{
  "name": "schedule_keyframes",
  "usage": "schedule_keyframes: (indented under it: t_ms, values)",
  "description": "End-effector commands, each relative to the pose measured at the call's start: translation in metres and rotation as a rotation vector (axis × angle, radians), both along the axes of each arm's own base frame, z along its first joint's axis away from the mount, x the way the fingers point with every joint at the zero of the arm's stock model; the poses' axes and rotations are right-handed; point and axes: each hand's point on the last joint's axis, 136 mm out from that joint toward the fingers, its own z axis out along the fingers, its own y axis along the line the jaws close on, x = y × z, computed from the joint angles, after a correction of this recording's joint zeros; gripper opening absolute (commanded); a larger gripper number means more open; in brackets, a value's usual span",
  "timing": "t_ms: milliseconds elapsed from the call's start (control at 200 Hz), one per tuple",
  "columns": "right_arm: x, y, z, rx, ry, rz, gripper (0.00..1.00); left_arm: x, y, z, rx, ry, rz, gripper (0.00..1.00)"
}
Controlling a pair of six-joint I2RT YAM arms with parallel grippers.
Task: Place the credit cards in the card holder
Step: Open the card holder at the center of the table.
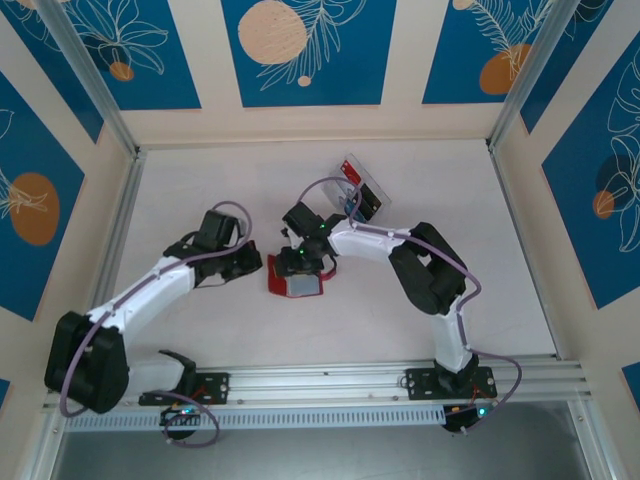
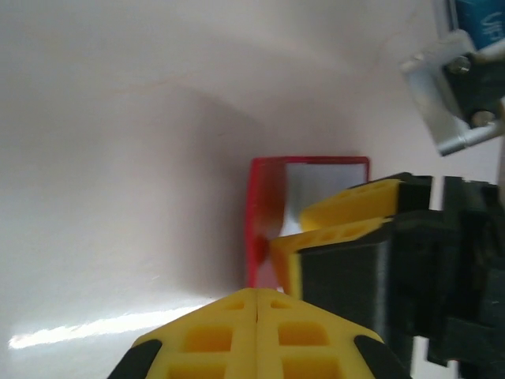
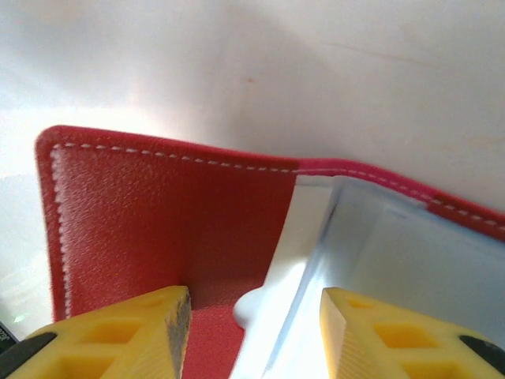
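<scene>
One white table (image 1: 200, 190), walled at the left, far and right edges. Two arms bolted at the near edge, one tool on each. One clear tray (image 1: 366, 178) toward the far edge, right of centre, close beside the right arm; credit cards (image 1: 360, 202) inside it as red and blue patches, number too small to count. One red card holder (image 1: 297, 285) (image 2: 264, 205) (image 3: 158, 229) near the middle of the table, lying open with white stitching along its edge and grey inner pockets facing up. Right tool (image 1: 300, 265) (image 3: 254, 332) low over the open card holder, yellow fingers apart, the pale edge of a pocket between them, nothing clamped. Left tool (image 1: 255, 265) (image 2: 256, 312) just beside the card holder's left edge, fingers pressed together, holding nothing.
</scene>
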Motion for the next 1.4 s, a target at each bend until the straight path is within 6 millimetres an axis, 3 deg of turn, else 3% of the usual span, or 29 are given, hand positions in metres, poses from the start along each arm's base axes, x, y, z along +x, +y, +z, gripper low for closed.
schedule_keyframes:
  t_ms: [0,255,395,695,930,1110,1396]
  values:
    - [-0.005,-0.011,-0.010,-0.064,0.054,0.017,0.48,0.006,-0.028,0.003,-0.065,0.013,-0.065,0.00]
    - [-0.015,-0.019,-0.030,-0.121,0.097,0.022,0.53,0.021,-0.035,-0.025,-0.081,0.072,0.000,0.00]
    - [-0.017,-0.018,-0.032,-0.106,0.112,0.023,0.53,0.022,-0.031,-0.044,-0.031,0.098,0.001,0.00]
    - [-0.006,-0.017,0.023,0.025,0.061,0.047,0.55,0.006,-0.015,-0.090,0.047,0.177,0.029,0.00]
    - [0.006,-0.031,0.039,0.026,0.032,0.037,0.47,-0.011,-0.004,-0.110,0.080,0.209,0.034,0.00]
    - [0.014,-0.040,0.021,-0.062,0.014,0.023,0.38,-0.018,-0.004,-0.115,0.073,0.213,0.026,0.00]
    - [0.009,-0.048,-0.010,-0.165,0.029,0.025,0.23,-0.019,-0.007,-0.114,0.061,0.207,0.017,0.00]
